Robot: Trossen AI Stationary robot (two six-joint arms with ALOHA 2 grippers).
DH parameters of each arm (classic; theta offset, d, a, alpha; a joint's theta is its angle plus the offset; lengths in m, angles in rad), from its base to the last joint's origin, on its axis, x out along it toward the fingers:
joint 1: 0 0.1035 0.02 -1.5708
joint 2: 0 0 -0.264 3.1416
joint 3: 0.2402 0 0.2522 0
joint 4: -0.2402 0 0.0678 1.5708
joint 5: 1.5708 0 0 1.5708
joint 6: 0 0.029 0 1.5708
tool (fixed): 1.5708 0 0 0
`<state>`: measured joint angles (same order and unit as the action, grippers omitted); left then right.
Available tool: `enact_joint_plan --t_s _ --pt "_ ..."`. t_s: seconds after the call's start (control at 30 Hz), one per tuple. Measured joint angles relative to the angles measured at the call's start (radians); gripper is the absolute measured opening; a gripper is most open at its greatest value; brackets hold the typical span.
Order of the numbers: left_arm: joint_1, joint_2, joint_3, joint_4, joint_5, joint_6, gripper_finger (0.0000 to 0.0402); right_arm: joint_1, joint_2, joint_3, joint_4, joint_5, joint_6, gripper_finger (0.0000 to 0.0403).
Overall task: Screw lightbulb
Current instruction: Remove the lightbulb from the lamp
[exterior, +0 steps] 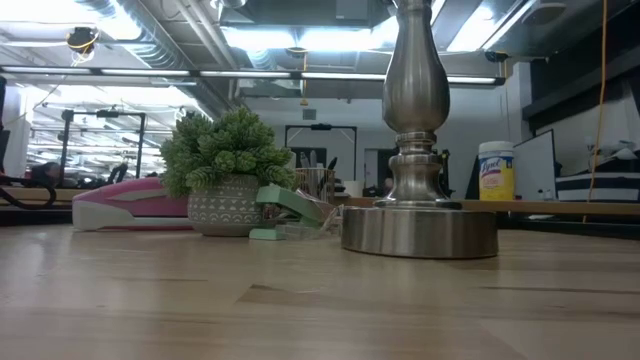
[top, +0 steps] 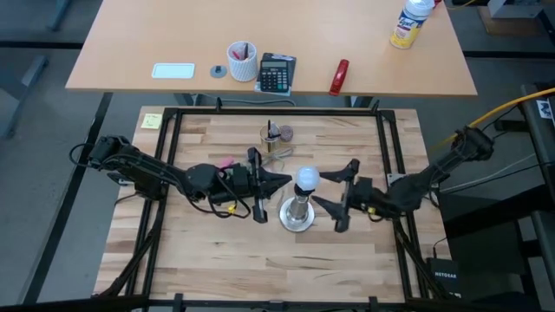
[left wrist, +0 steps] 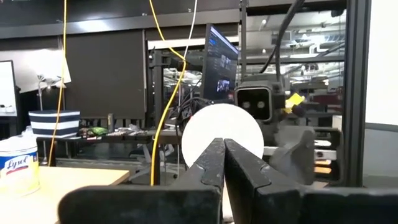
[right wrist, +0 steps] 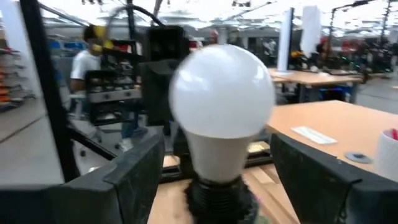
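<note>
bench [top: 217, 251]: pale wood, inside a black frame
stand [top: 297, 214]: silver round base near the middle of the bench
lightbulb [top: 307, 179]: white globe sitting on top of the stand
left claw [top: 279, 181]: fingers pressed together, tips just beside the lightbulb
right claw [top: 332, 190]: fingers spread wide, just beside the lightbulb on its other side, not touching it
calculator [top: 277, 73]: on the far desk

"Lysol" reads on the wipes canister [left wrist: 18, 171]. "NETGEAR" reads on the black box [top: 450, 276] beyond the counter's corner. No other text is legible.
</note>
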<state>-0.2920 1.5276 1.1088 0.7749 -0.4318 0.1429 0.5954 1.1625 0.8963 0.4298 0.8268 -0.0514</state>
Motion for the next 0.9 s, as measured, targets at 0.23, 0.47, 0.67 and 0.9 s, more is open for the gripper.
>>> enact_joint_plan --t_s 0.23,0.47,0.67,0.9 --pt "0.000 0.000 0.000 -0.010 0.000 -0.003 0.0001 -0.067 0.003 0.000 -0.023 -0.035 0.057 0.0296" --pt "0.000 0.000 0.000 -0.010 0.001 -0.002 0.0001 -0.156 0.008 0.000 -0.038 -0.226 0.139 0.0296" --pt "0.000 0.000 0.000 -0.010 0.001 -0.003 0.0001 -0.193 0.009 0.000 -0.037 -0.345 0.140 0.0296" --pt "0.000 0.000 0.000 -0.010 0.001 -0.004 0.0001 -0.198 0.009 0.000 -0.035 -0.379 0.095 0.0271"
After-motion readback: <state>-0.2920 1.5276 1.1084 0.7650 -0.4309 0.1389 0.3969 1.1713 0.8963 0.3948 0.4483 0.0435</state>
